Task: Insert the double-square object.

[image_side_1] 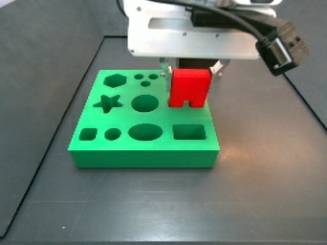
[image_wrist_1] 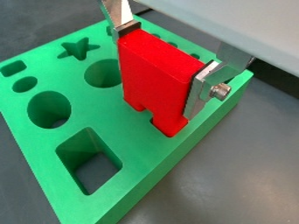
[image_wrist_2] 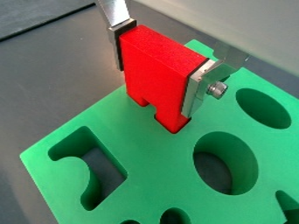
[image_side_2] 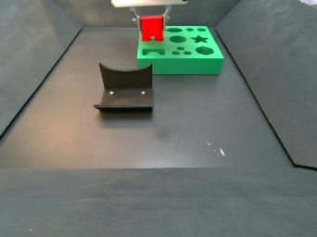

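Observation:
The double-square object [image_wrist_1: 156,80] is a bright red block with two square prongs pointing down. My gripper [image_wrist_1: 163,59] is shut on its sides and holds it upright just above the green board [image_wrist_1: 140,171], near one long edge. It shows the same way in a wrist view [image_wrist_2: 158,74], with the gripper [image_wrist_2: 162,63] round it. In a side view the red block [image_side_1: 189,86] hangs under the gripper [image_side_1: 189,69] over the board's [image_side_1: 128,151] far right part. In a side view [image_side_2: 151,28] it is over the board's [image_side_2: 198,65] left end.
The board has several cut-outs: a star [image_wrist_1: 77,49], round holes [image_wrist_1: 49,107], a square hole [image_wrist_1: 87,157] and a curved slot [image_wrist_2: 82,157]. A dark grey curved block [image_side_2: 124,88] lies on the dark floor away from the board. Dark walls stand round the floor.

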Tool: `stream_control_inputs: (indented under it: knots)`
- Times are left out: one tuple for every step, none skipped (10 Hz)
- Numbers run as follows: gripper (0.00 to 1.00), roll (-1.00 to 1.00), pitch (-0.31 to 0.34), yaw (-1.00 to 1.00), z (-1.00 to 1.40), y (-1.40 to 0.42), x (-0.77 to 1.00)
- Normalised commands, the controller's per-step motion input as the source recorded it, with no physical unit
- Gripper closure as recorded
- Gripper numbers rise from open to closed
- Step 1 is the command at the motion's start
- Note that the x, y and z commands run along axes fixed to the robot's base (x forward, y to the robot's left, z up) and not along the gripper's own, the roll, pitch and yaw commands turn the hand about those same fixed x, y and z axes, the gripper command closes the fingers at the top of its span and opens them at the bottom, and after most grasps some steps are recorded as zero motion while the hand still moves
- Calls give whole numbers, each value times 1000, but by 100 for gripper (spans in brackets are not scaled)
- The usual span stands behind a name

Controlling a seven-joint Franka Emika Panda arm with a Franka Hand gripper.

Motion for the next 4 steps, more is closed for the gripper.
stream_control_inputs:
  knots:
    - [100, -9, -123, 0, -191, -57, -23]
    - [100, -21, -120, 0, -129, 0, 0]
    - [100, -66, -47, 0, -86, 20, 0]
    - [100, 0, 0, 0, 0, 0, 0]
